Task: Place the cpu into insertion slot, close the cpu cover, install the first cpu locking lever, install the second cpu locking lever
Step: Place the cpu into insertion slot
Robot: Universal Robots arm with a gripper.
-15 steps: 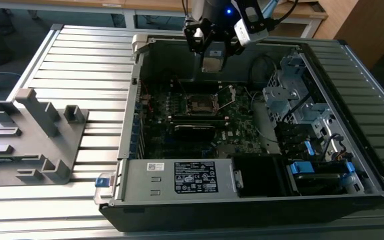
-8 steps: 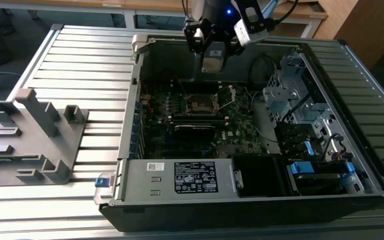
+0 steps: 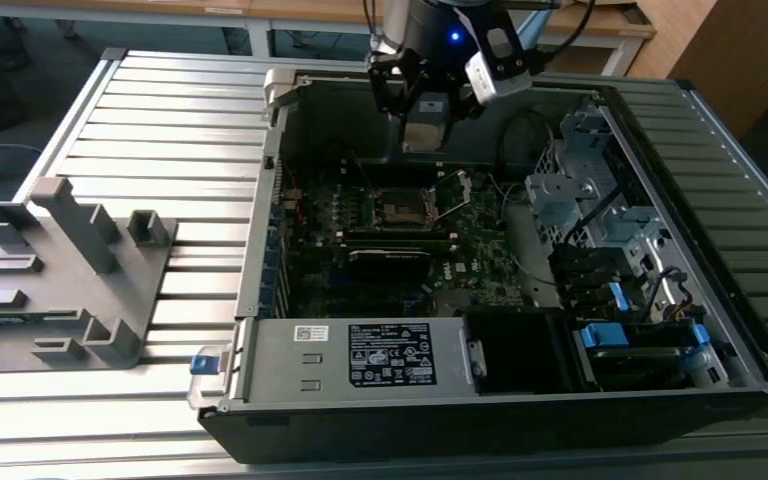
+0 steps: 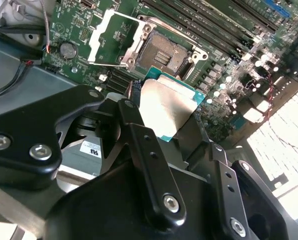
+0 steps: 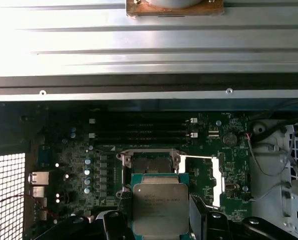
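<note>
My gripper (image 3: 424, 122) hangs above the open computer case, shut on the cpu (image 3: 424, 136). In both wrist views the cpu (image 4: 166, 107) (image 5: 156, 202) is a flat square chip with a silvery top and a green rim, clamped between dark fingers (image 4: 139, 130). The insertion slot (image 3: 400, 208) (image 4: 163, 52) (image 5: 149, 164) lies open and bare on the motherboard below, some way under the chip. The cpu cover (image 3: 454, 194) (image 4: 109, 42) (image 5: 216, 180), a thin silvery frame, is swung open beside the slot.
The case walls (image 3: 277, 150) ring the motherboard. A power supply (image 3: 357, 355) lies at the front and drive bays (image 3: 598, 200) with cables at the exterior view's right. Memory slots (image 5: 139, 131) run beside the socket. A grey fixture (image 3: 64, 270) stands on the slatted table.
</note>
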